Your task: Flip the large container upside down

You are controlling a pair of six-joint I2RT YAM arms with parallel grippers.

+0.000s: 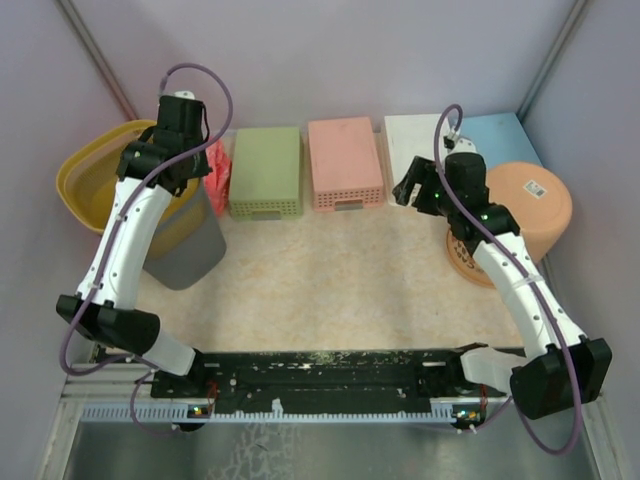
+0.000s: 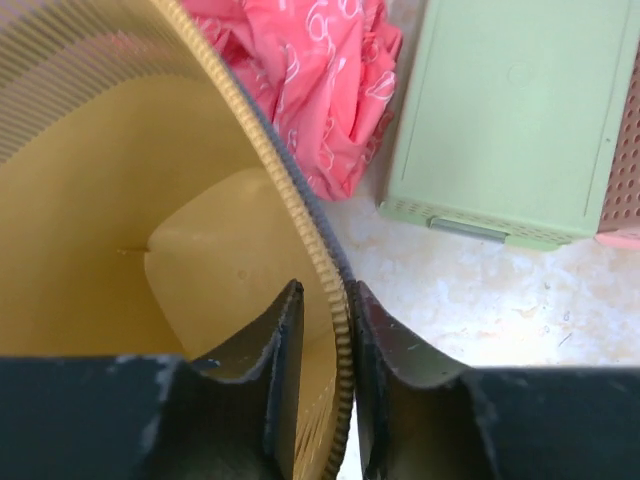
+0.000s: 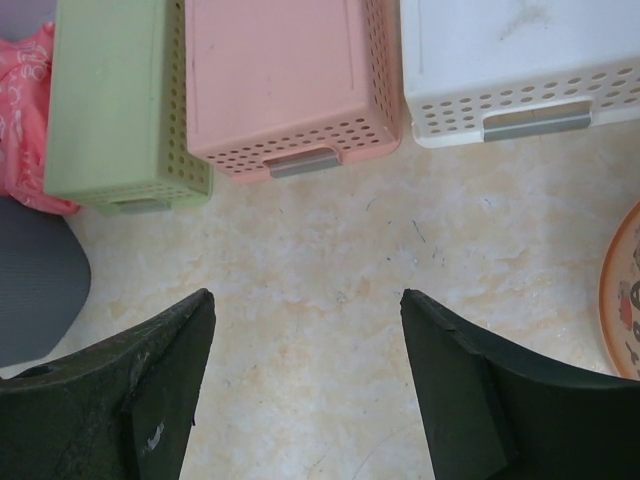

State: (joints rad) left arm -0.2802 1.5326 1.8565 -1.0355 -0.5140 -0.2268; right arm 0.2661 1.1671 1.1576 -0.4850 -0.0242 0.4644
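Observation:
The large yellow container [image 1: 95, 185] stands at the far left, tilted, with its opening up and a ribbed rim. My left gripper [image 1: 188, 165] is shut on its right rim; in the left wrist view [image 2: 325, 292] one finger is inside the yellow wall [image 2: 120, 230] and the other outside it. The container is yellow inside and grey outside. My right gripper [image 1: 405, 190] is open and empty, and hovers over bare table in the right wrist view [image 3: 305, 300].
Green [image 1: 265, 170], pink [image 1: 345, 162] and white [image 1: 415, 140] baskets lie upside down along the back. A crumpled pink cloth [image 1: 217, 170] lies beside the green one. An orange bowl [image 1: 535, 205] and a patterned plate [image 1: 462, 255] are at the right.

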